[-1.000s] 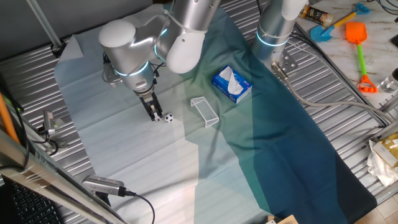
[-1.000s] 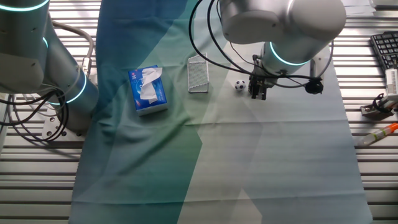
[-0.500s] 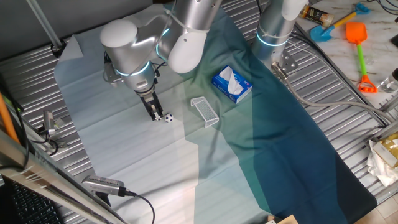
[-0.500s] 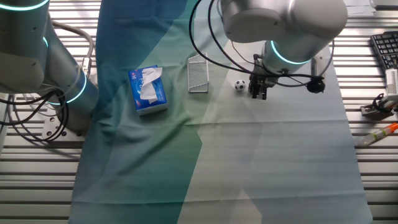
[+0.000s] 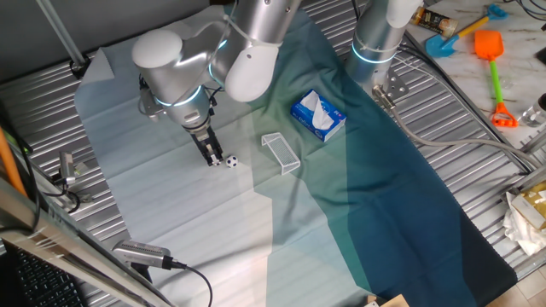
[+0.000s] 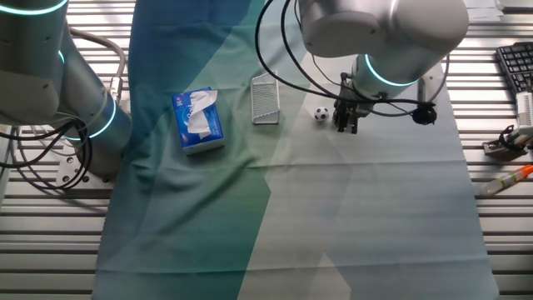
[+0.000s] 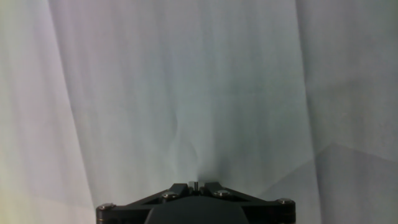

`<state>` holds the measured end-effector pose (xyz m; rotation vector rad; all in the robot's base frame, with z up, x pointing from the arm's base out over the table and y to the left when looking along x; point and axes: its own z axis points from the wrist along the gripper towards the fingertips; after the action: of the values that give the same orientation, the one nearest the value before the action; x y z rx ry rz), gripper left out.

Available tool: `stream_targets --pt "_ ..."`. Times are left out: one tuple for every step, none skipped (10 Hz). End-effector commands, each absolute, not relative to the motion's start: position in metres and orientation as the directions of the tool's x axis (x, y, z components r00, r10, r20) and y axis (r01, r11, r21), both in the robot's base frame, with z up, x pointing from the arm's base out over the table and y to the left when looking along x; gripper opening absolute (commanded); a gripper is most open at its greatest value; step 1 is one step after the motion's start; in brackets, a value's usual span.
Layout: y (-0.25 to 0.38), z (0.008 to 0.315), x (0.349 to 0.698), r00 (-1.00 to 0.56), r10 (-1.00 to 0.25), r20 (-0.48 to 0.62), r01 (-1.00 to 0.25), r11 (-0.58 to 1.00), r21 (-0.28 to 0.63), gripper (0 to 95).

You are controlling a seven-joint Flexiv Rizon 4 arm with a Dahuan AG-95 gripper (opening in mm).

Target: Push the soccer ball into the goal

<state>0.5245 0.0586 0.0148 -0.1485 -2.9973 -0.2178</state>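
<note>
The gripper (image 5: 213, 159) points straight down at the cloth (image 5: 196, 230), its two dark fingers (image 6: 342, 122) drawn together. In the hand view the fingertips (image 7: 194, 185) meet at the bottom edge, closed on nothing, with only pale cloth (image 7: 186, 93) ahead of them. The tips sit at or just above the cloth; whether they touch it cannot be told.

The ball (image 5: 231, 160) lies on the light part of the cloth, just beside the fingers at their 3 o'clock in the one fixed view. In the other fixed view the ball (image 6: 321, 115) is at the fingers' 9 o'clock, very near them; whether it touches them cannot be told. It does not show in the hand view.

The goal (image 5: 281, 153) stands on the cloth, apart from the ball, at the ball's 3 o'clock in the one fixed view. In the other fixed view the goal (image 6: 265, 100) is at the ball's 10 o'clock, so the ball lies between fingers and goal.

A tissue box (image 5: 317, 116) rests beyond the goal, at its 1 o'clock in the one fixed view, on the darker teal cloth.
</note>
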Motion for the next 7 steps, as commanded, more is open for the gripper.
stream_targets --pt "0.0588 0.0132 0.5252 -0.986 0.083 0.144 0.103 0.984 0.142 0.0" --pt "0.0588 0.0132 0.5252 -0.986 0.083 0.144 0.104 0.984 0.143 0.0" --pt "0.0588 0.0132 0.5252 -0.986 0.084 0.145 0.105 0.984 0.144 0.0" --pt "0.0588 0.0132 0.5252 -0.985 0.083 0.153 0.105 0.984 0.144 0.0" --pt "0.0588 0.0132 0.5252 -0.984 0.084 0.154 0.107 0.984 0.144 0.0" --pt "0.0588 0.0132 0.5252 -0.984 0.085 0.155 0.107 0.984 0.143 0.0" --pt "0.0588 0.0132 0.5252 -0.984 0.085 0.155 0.108 0.984 0.144 0.0"
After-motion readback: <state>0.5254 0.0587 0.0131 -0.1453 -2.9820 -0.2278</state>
